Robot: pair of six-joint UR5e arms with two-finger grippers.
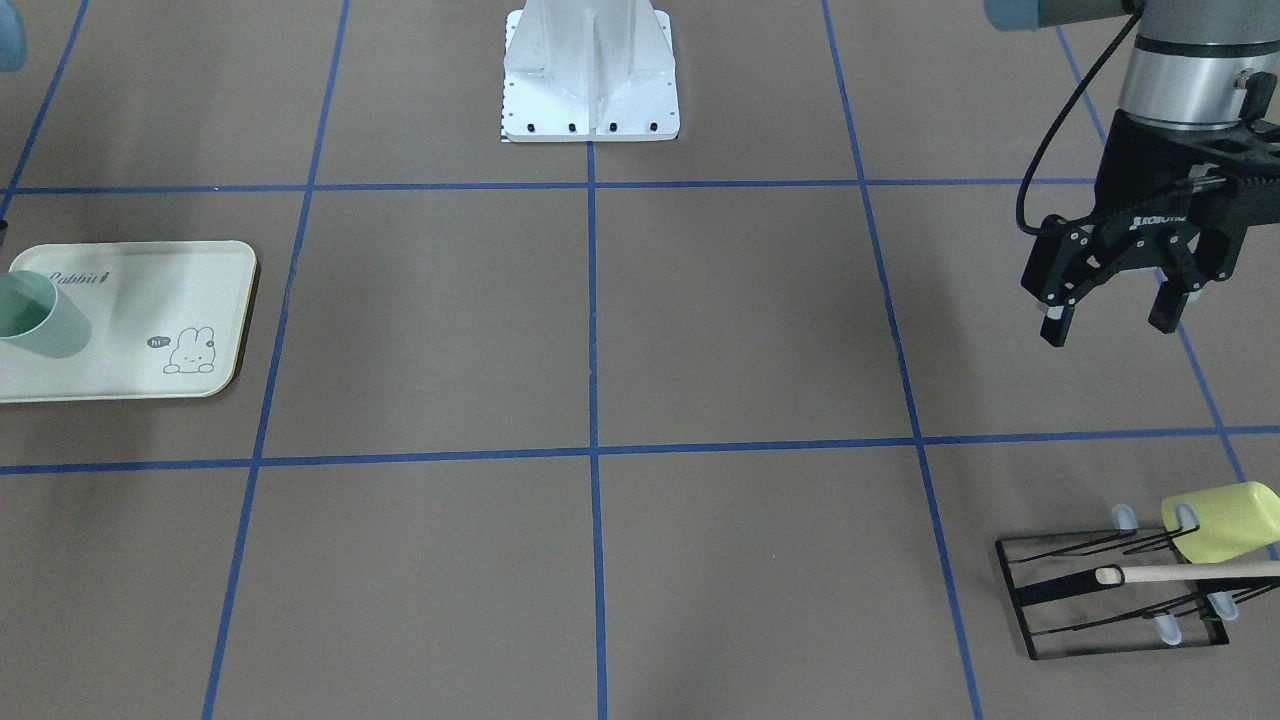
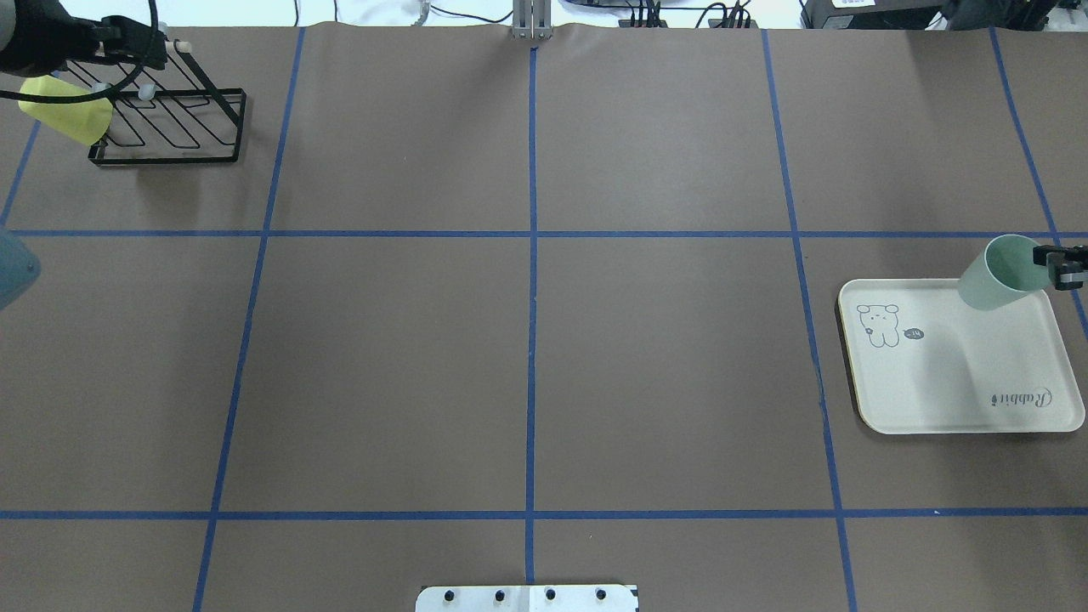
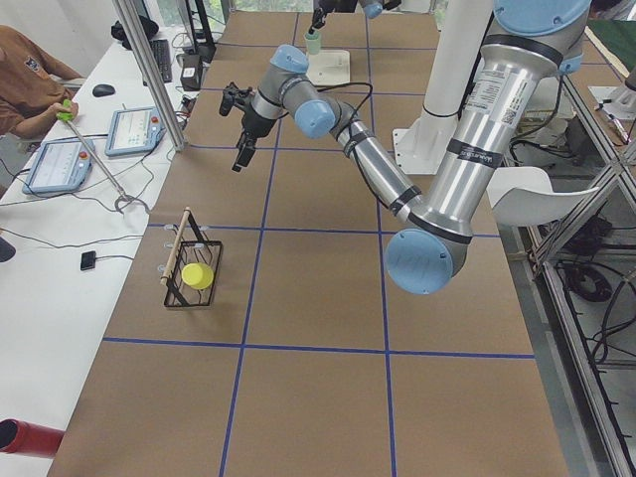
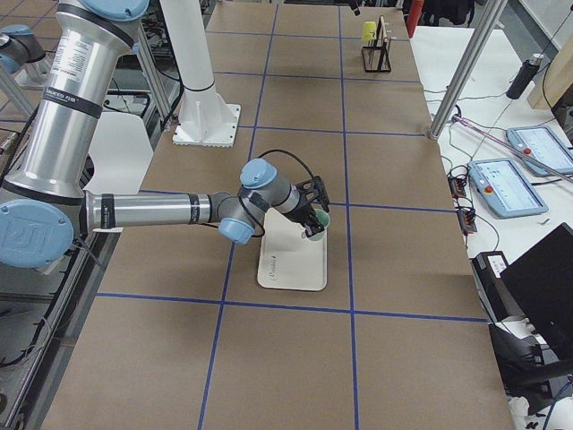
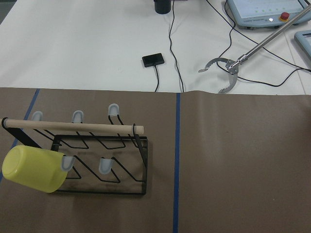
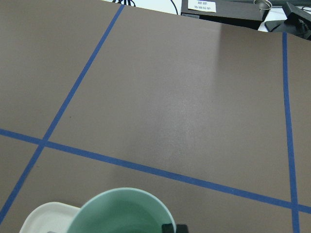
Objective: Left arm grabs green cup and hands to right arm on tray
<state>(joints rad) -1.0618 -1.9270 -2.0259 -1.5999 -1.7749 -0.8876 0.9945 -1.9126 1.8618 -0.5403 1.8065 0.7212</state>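
The green cup (image 1: 40, 318) stands at or just above the far corner of the cream tray (image 1: 150, 360). It also shows in the overhead view (image 2: 999, 274) and fills the bottom of the right wrist view (image 6: 121, 213). My right gripper (image 2: 1054, 265) grips the cup's rim, with one finger (image 6: 174, 228) showing at the rim. My left gripper (image 1: 1108, 328) hangs open and empty in the air, far from the tray and short of the wire rack.
A black wire rack (image 1: 1110, 590) with a wooden rod holds a yellow-green cup (image 1: 1220, 520) at the table's far edge on my left side; the left wrist view shows the rack (image 5: 97, 160) too. The white robot base (image 1: 590, 80) stands at the middle of the table's near edge.
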